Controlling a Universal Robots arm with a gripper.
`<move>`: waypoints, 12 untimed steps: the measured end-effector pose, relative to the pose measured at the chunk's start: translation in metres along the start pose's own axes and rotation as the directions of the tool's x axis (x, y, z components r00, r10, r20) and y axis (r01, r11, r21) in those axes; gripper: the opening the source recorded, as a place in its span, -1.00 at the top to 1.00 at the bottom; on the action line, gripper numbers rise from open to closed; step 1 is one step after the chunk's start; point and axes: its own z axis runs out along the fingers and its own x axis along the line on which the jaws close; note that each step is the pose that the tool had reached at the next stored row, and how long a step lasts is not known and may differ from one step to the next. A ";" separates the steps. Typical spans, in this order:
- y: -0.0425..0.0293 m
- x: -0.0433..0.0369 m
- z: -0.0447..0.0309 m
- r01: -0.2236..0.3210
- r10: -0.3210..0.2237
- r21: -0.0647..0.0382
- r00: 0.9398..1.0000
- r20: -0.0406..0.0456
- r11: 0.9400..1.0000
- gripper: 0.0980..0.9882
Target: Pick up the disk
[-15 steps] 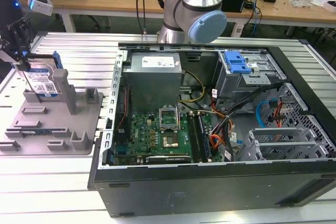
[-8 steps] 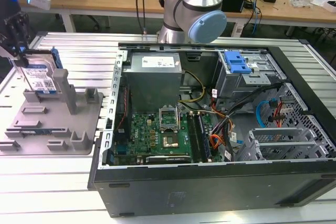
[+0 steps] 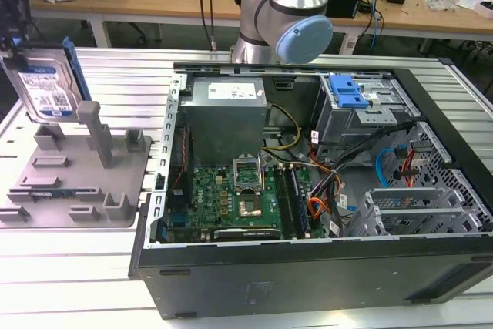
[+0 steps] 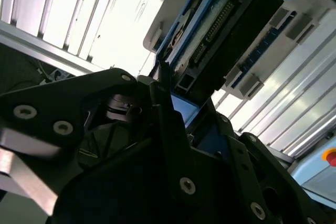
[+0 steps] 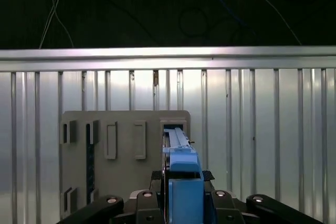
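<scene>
Lift step. The hand [image 5: 181, 203] grasps the disk [image 3: 48, 86] on edge, held upright just above the grey fixture [image 3: 77, 179] below it; next move needs posts cleared.

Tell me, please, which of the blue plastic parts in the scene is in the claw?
The blue plastic bracket on the silver metal disk, held upright above the grey fixture; the blue latch sits inside the open computer case.

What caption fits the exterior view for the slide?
Gripper holds the disk upright above the grey fixture, beside the open computer case.
</scene>
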 end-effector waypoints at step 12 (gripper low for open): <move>0.0018 0.0027 -0.0699 0.000 0.000 0.000 1.000 0.000 1.000 0.40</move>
